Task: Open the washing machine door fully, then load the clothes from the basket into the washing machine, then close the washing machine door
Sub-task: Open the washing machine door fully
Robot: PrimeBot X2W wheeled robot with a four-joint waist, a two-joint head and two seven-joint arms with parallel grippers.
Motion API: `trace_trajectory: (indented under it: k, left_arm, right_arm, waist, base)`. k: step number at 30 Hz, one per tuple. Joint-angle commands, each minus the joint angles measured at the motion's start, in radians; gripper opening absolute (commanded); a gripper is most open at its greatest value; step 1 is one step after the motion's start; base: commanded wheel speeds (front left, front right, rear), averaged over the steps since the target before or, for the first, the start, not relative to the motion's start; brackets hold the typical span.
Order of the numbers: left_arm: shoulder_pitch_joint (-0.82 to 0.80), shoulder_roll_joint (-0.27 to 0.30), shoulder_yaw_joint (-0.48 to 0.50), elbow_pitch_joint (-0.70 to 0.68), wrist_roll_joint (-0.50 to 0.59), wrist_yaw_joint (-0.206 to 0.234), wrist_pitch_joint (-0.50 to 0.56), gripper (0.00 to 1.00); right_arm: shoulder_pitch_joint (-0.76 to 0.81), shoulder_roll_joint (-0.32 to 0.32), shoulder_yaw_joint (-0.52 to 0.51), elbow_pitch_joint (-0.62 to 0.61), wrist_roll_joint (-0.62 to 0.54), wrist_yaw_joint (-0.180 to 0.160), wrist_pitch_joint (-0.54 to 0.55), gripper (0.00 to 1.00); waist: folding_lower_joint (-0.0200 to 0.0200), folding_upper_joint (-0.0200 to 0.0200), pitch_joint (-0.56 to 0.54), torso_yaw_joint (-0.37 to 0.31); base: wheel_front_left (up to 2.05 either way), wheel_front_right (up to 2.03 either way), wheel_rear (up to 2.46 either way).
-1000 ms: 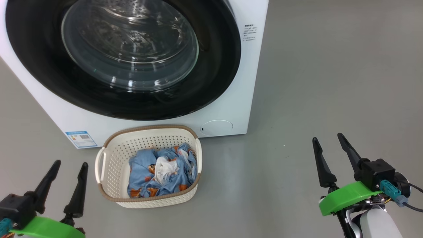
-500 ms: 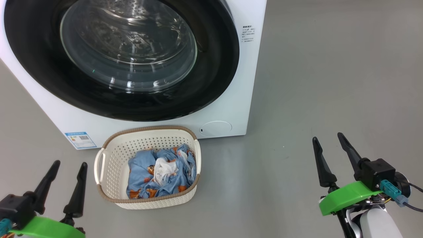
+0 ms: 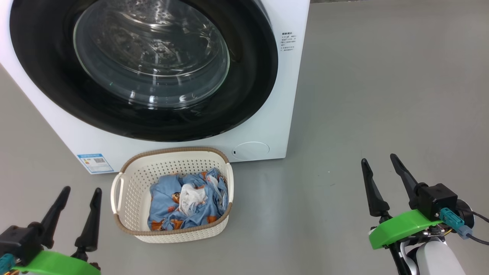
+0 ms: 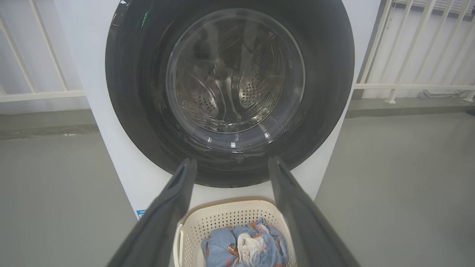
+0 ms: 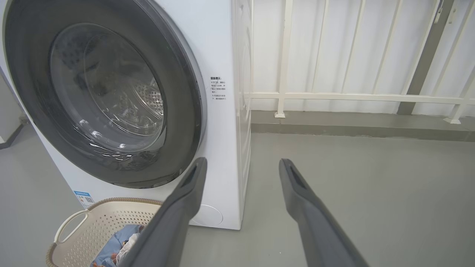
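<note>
No item has moved since the earlier frame; the slight reframing is the head camera's own.

1. washing machine (image 3: 267,114): white front-loader standing on the grey floor (image 3: 382,95).
2. washing machine door (image 3: 153,57): glossy black ring with a glass bowl, shut flush against the front.
3. basket (image 3: 172,150): cream, on the floor just before the machine, below the door.
4. clothes (image 3: 187,200): blue printed fabric with a white piece, all inside the basket.
5. left gripper (image 3: 83,189), right gripper (image 3: 378,158): fingers spread, empty, low, well apart from everything.

Step in hand, as judged: door opening, not yet begun. Next move calls for reaching the door's edge, finding purchase and swinging it wide. Hinge side cannot be told.
</note>
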State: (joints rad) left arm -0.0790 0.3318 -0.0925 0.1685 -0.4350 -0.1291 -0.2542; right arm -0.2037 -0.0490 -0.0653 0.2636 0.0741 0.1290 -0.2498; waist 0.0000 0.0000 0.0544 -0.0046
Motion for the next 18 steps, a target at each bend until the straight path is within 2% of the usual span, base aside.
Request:
trace_trajectory:
  k: [1, 18]
  left_arm:
    - [-0.021, 0.028, 0.045, -0.024, 0.008, -0.002, -0.008, 1.0]
    - [0.0, 0.009, 0.048, -0.028, 0.009, -0.002, -0.008, 1.0]
  right_arm:
    - [-0.027, -0.001, 0.027, -0.023, 0.014, 0.002, -0.012, 1.0]
    - [-0.114, -0.001, 0.03, -0.043, 0.089, 0.002, -0.012, 1.0]
  waist:
    - [0.0, 0.0, 0.001, 0.001]
    - [0.0, 0.0, 0.009, 0.015]
  base:
    - [0.0, 0.0, 0.0]
    - [0.0, 0.0, 0.0]
